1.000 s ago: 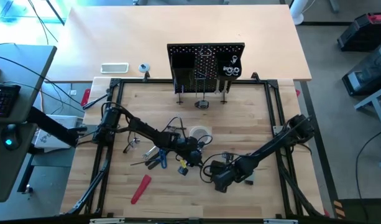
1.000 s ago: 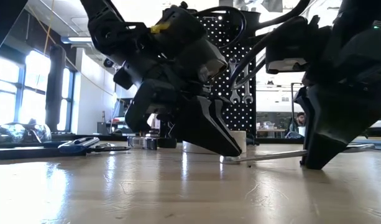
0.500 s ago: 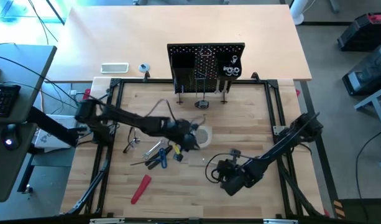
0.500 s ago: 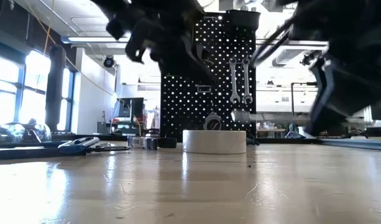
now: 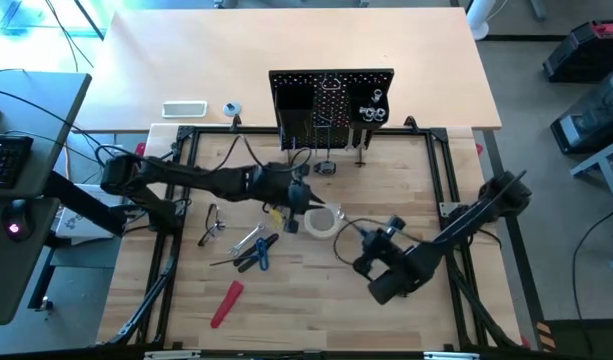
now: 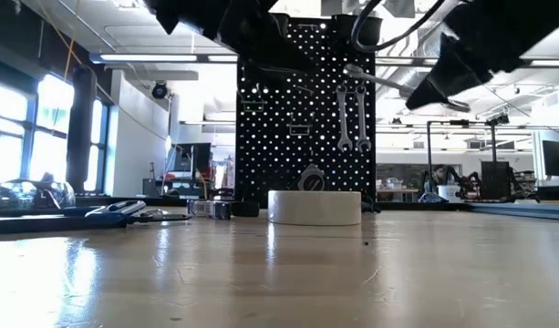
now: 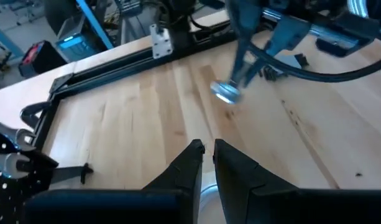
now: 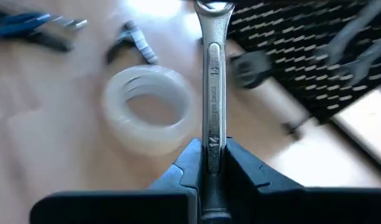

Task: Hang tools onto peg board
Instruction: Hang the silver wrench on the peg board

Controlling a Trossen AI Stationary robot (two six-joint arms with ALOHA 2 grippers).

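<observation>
The black peg board (image 5: pixel 331 100) stands upright at the table's far side, with two silver wrenches (image 6: pixel 350 117) hanging on it. A white tape roll (image 5: pixel 322 220) lies flat in front of it. My right gripper (image 8: pixel 213 146) is shut on a silver wrench (image 8: pixel 214 74), right of the roll and above the table. My left gripper (image 5: pixel 308 200) hovers shut and empty just left of the roll. Blue-handled pliers (image 5: pixel 256 253), a loose silver wrench (image 5: pixel 244 240) and a red-handled tool (image 5: pixel 226 303) lie on the table's left half. My right gripper pinches the wrench's shaft (image 8: pixel 214 134) between its two fingers; the end behind them is hidden by the gripper. The wrench runs on along the fingers, its ring end (image 8: pixel 214 7) toward the peg board. It is lifted clear of the table (image 6: pixel 379 80), roughly level.
A black metal frame (image 5: pixel 446 170) borders the wooden table. Another small tool (image 5: pixel 211 225) lies at the left. A white object (image 5: pixel 184 109) sits on the far table beyond the frame. A person (image 6: pixel 439 178) sits in the room behind.
Both grippers have risen from the table. My right gripper has lifted the wrench, whose free end lay on the table, clear of it and turned it toward the peg board. My left gripper has moved up and toward the far edge, ending beside the tape roll.
</observation>
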